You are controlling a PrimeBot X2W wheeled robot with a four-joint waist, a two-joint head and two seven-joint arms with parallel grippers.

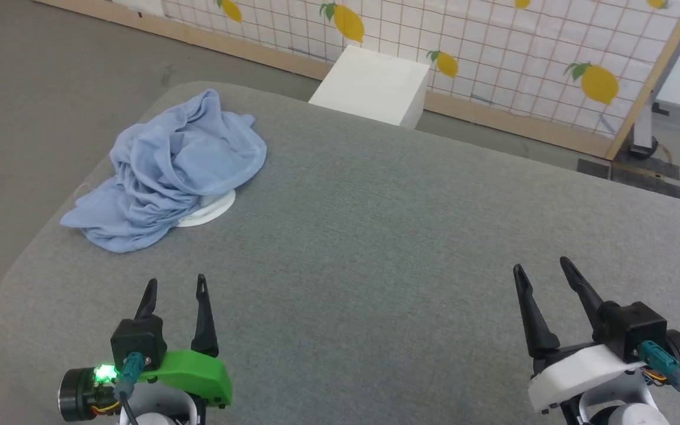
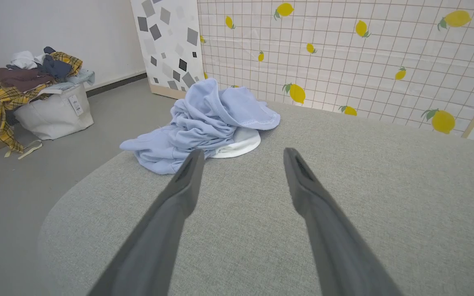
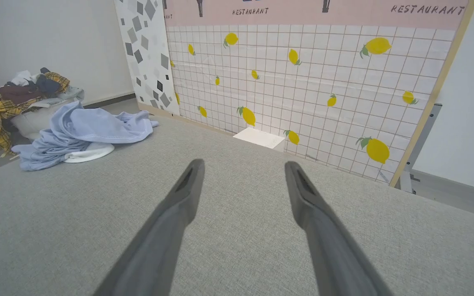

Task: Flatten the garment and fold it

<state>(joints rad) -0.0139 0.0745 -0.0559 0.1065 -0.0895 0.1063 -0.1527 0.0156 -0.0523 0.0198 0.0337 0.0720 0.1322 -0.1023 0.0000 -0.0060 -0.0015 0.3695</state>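
Garment (image 1: 169,171): light blue, crumpled in a loose heap, neither flat nor folded. It lies on the grey table (image 1: 387,236) toward the far left corner, with its lower edge near the table's left rim. No logo or button can be made out in the folds. A white round-edged piece (image 1: 213,208) sticks out from under the heap on the side facing the table's middle; what it is cannot be told. Left gripper (image 1: 176,280): jaws apart, nothing between them, fingers pointing toward the heap, short of it and not touching it. In the left wrist view the heap sits just beyond the left fingertip, with bare cloth surface between the two fingers (image 2: 179,193). Right gripper (image 1: 540,264): jaws also spread, holding nothing, over the near right part of the table and well apart from the garment. In the right wrist view the heap lies far to the left. Beyond the table's far edge stand a white box (image 1: 375,82) and a lemon-print panel (image 1: 523,53). On the floor to the left, a pale bag (image 2: 52,113) piled with mixed clothes.
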